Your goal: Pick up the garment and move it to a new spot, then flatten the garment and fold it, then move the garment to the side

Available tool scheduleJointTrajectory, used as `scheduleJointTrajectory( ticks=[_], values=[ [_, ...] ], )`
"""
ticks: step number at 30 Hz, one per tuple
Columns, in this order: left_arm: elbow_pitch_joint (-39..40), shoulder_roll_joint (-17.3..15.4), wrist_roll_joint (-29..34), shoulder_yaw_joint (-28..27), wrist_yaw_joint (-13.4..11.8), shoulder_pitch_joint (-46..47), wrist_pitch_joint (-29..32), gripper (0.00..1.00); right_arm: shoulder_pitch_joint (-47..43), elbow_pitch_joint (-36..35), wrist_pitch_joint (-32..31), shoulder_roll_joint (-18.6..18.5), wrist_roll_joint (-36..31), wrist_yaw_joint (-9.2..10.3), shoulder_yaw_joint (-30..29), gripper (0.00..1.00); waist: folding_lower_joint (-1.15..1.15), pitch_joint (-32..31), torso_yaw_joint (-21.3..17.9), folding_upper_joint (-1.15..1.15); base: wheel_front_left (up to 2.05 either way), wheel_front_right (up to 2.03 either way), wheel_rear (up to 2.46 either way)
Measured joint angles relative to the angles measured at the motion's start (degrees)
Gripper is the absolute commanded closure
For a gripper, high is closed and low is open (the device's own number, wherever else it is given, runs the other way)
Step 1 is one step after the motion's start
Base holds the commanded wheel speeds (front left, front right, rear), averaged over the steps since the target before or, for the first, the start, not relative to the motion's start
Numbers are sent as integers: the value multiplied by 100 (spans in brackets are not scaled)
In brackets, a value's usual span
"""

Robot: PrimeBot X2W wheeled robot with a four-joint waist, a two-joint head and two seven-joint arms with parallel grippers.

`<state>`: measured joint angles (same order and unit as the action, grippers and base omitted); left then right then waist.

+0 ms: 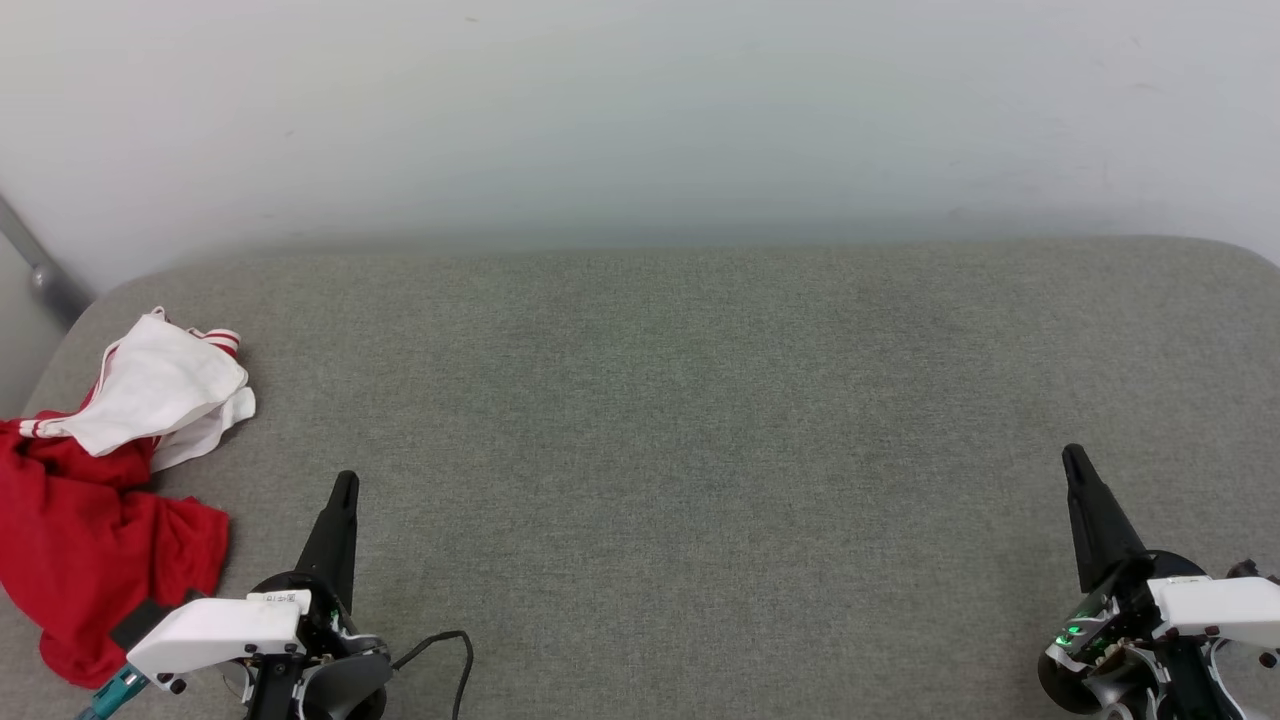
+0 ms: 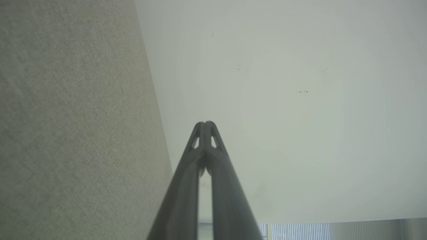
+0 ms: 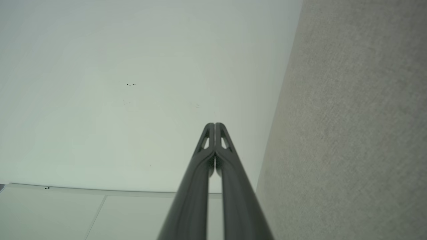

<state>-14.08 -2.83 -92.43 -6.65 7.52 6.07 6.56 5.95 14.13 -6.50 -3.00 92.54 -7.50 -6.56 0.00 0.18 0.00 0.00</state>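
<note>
Two dark-fingered grippers, left gripper (image 1: 343,487) and right gripper (image 1: 1075,462), are both pressed shut and empty at the frame's bottom corners. We see the crumpled red-and-white jersey garment (image 1: 110,480) at far left on the grey fabric surface (image 1: 660,420) (edge overhang likely). We'd open the left one first, then pinch a thick fold.

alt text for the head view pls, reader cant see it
A crumpled red jersey T-shirt with white sleeves lies at the left edge of a wide grey fabric surface, with a pale wall behind. The left gripper, dark and shut, points up just right of the shirt; the right gripper, also shut, sits at lower right.
</note>
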Motion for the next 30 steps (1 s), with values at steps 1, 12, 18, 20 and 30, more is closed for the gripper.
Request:
scheduleJointTrajectory(
  ticks=[1, 12, 18, 20, 30],
  values=[
    [0, 0, 0, 0, 0, 0, 0, 100, 0, 0, 0, 0, 0, 0, 0, 100, 0, 0, 0, 0, 0, 0, 0],
    [0, 0, 0, 0, 0, 1, 0, 100, 0, 0, 0, 0, 0, 0, 0, 100, 0, 0, 0, 0, 0, 0, 0],
    [0, 0, 0, 0, 0, 1, 0, 100, 0, 0, 0, 0, 0, 0, 0, 100, 0, 0, 0, 0, 0, 0, 0],
    [0, 0, 0, 0, 0, 1, 0, 100, 0, 0, 0, 0, 0, 0, 0, 100, 0, 0, 0, 0, 0, 0, 0],
    [-135, 11, -1, 29, -4, -108, -2, 0, -114, 137, 0, 3, 2, 1, 8, 0, 0, 0, 0, 0, 0, 0, 0]
  ],
)
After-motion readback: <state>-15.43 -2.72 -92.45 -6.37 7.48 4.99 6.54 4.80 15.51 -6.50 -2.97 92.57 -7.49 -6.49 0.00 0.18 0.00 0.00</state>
